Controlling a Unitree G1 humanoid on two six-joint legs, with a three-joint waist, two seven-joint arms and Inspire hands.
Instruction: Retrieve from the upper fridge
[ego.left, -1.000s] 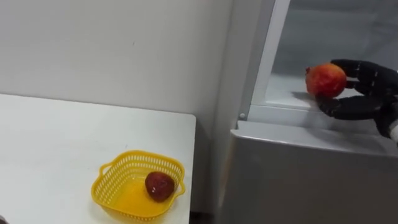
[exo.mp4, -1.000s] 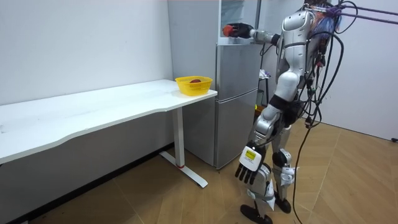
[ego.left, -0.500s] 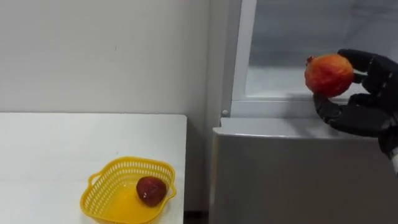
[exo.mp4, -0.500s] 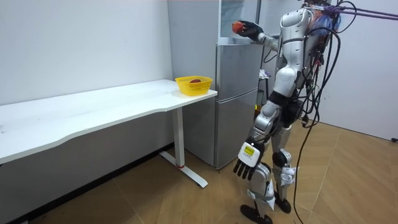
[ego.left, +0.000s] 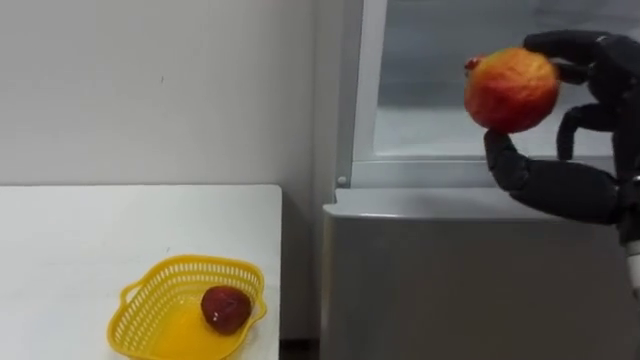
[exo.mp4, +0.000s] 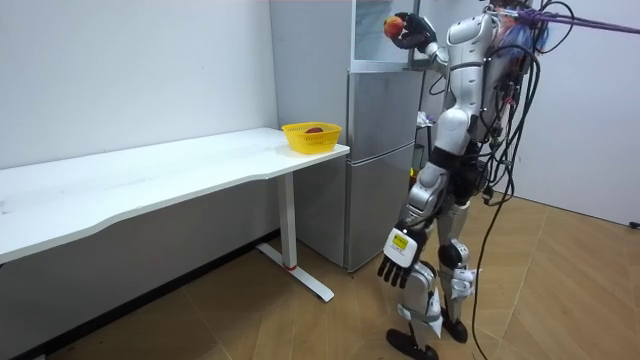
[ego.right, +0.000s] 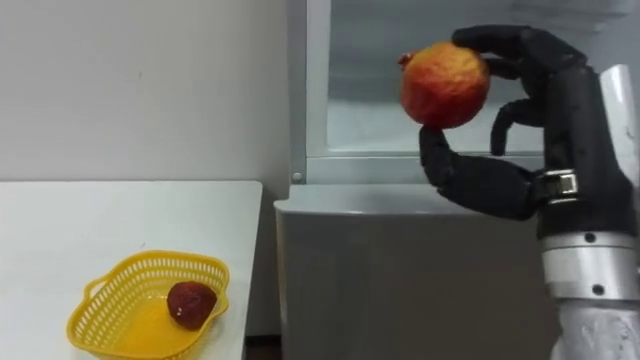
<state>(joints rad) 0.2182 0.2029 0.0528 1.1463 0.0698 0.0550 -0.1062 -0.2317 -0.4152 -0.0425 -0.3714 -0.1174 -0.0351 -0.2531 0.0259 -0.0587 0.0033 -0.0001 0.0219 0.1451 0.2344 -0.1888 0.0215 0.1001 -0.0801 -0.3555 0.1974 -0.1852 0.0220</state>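
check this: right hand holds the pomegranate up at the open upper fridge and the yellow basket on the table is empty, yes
No: the yellow basket is not empty; a dark red fruit lies in it, as the left eye view shows. The right hand does hold the pomegranate up at the open upper fridge.

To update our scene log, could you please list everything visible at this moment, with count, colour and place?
round orange-red fruit: one, orange-red, held before the open upper fridge compartment
yellow plastic mesh basket: one, yellow, on the table end nearest the fridge
dark red fruit: one, dark red, inside the basket
long white table: one, white, against the wall, left of the fridge
tall grey fridge: one, grey, upper compartment open
right hand: one, black, curled round the orange-red fruit
left hand: one, black, hanging open by the leg
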